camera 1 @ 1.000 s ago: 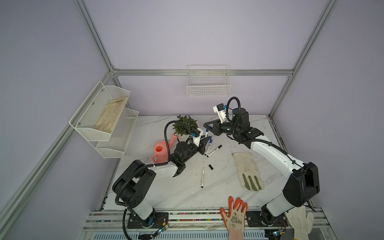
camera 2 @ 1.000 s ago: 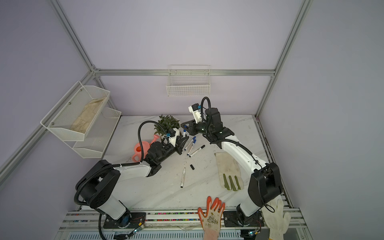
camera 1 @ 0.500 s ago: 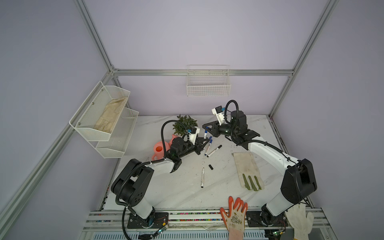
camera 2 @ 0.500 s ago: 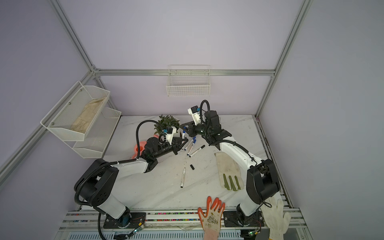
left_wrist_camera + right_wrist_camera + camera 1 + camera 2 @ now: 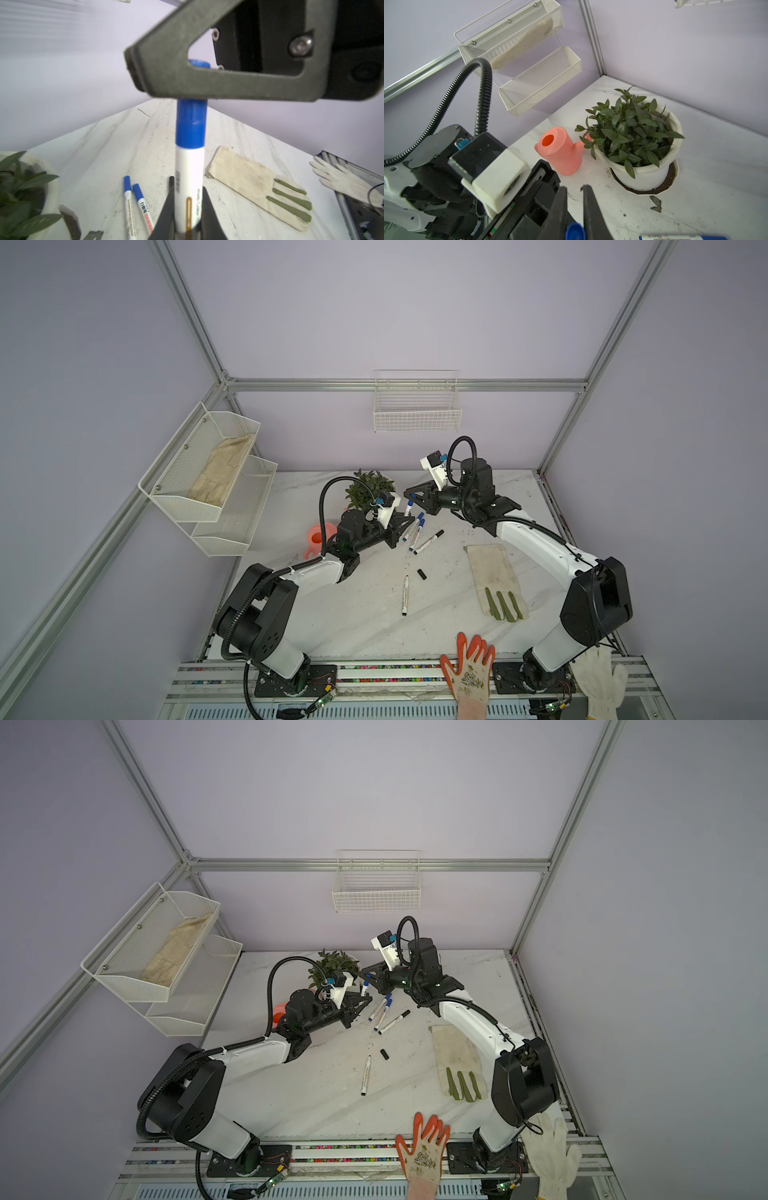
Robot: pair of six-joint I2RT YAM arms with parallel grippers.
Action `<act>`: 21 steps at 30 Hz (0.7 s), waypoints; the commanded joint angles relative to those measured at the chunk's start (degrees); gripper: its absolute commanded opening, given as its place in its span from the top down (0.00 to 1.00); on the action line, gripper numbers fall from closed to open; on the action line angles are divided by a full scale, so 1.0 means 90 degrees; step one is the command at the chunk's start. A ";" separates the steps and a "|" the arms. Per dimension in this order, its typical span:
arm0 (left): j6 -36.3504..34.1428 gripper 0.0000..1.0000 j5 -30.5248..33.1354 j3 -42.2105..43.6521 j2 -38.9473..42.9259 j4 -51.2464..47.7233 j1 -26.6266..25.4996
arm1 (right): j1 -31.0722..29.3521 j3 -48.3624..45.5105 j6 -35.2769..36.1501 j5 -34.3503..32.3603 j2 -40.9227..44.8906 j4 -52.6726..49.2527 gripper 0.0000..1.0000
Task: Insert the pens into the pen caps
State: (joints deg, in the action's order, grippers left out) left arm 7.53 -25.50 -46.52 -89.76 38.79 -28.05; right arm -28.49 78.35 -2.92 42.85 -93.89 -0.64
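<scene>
My left fingers clamp the slim white marker pen; right fingers seemingly pinch its stubby blue plastic cap.

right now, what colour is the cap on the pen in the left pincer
Blue. The cap on the pen shows best in the left wrist view.

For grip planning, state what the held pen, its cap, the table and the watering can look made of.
Pen: smooth white plastic, glossy, printed text.
Cap: blue plastic, moulded step, slight sheen.
Table: marble or marble-look laminate, grey veining; cannot tell which.
Watering can: matte coral plastic, likely, one-piece moulded shape.
</scene>
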 commanded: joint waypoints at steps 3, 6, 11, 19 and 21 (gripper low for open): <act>-0.2073 1.00 0.2873 -0.1689 0.0517 0.2294 -0.0217 | -0.0189 -0.0552 0.0549 0.0521 -0.0393 -0.2806 1.00; -0.1750 1.00 0.2960 -0.1734 0.0422 0.2603 -0.0292 | -0.0119 -0.0536 0.0624 0.0344 -0.0372 -0.2812 1.00; -0.0638 1.00 0.2612 -0.1667 0.0518 0.2648 -0.0253 | 0.0257 -0.0570 0.0310 0.0553 -0.0366 -0.2538 1.00; 0.3100 1.00 0.1667 -0.1902 0.0252 0.3711 0.0593 | 0.0076 -0.0633 0.0347 0.0267 -0.0505 -0.2680 1.00; 0.3897 1.00 0.1710 -0.2108 0.0034 0.4128 0.0862 | 0.0037 -0.0712 0.0390 0.0197 -0.0534 -0.2745 1.00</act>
State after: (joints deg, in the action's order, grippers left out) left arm 19.81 -23.33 -47.42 -92.18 41.30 -30.28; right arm -26.81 78.26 -2.07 43.13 -94.87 -2.39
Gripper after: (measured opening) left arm 0.137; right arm 0.144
